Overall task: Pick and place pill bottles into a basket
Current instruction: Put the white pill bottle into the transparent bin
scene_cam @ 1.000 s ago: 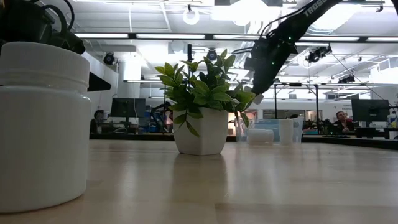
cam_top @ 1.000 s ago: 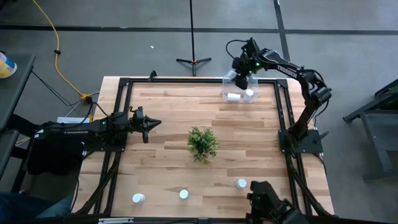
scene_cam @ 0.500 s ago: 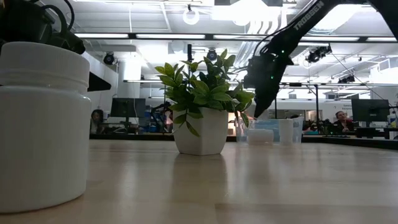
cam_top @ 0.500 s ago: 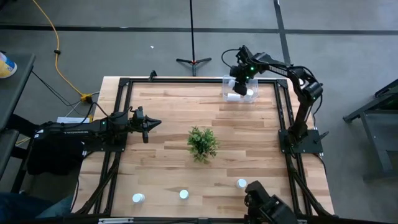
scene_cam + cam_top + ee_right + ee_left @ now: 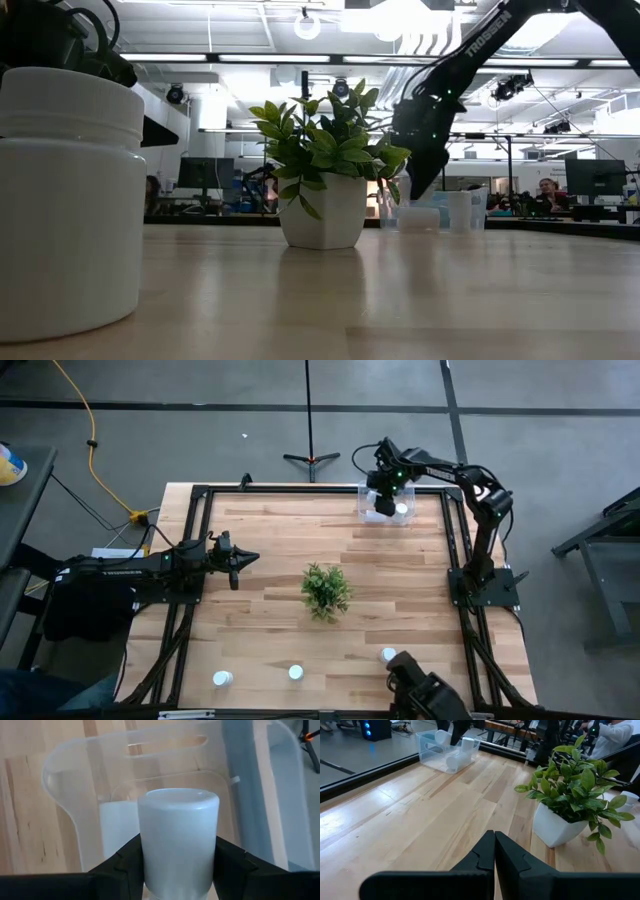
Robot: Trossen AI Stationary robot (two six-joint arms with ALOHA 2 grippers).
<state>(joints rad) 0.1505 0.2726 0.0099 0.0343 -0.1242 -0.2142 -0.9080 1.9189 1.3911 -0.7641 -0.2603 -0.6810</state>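
The basket point(image 5: 372, 491), a clear low bin, stands at the table's far right and shows in the left wrist view too point(image 5: 431, 756). A white pill bottle point(image 5: 402, 510) stands in it and another point(image 5: 116, 827) lies in it. My right gripper point(image 5: 385, 498) hangs over the basket, shut on one more pill bottle point(image 5: 177, 835). Three pill bottles stand along the near edge point(image 5: 222, 678), point(image 5: 295, 673), point(image 5: 387, 655); the nearest fills the low view's left point(image 5: 70, 200). My left gripper point(image 5: 494, 850) waits shut at the table's left side point(image 5: 245, 560). My right gripper pinches the pill bottle's round side wall point(image 5: 147, 855) between its two fingers point(image 5: 125, 862), one on each side. The fingers slant steeply down from above and lie across the bottle. The bottle's flat end point(image 5: 179, 795) points sideways toward the table's left, clear of the table.
A small green potted plant point(image 5: 326, 590) stands in the table's middle, between the near bottles and the basket. A black frame point(image 5: 200, 490) runs around the tabletop's edges. People sit in the room behind the table point(image 5: 548, 192).
My right gripper has sunk toward the basket with the pill bottle still between its fingers, and has tipped to point more steeply down. It has also drifted a little toward the table's near edge, over the basket's middle.
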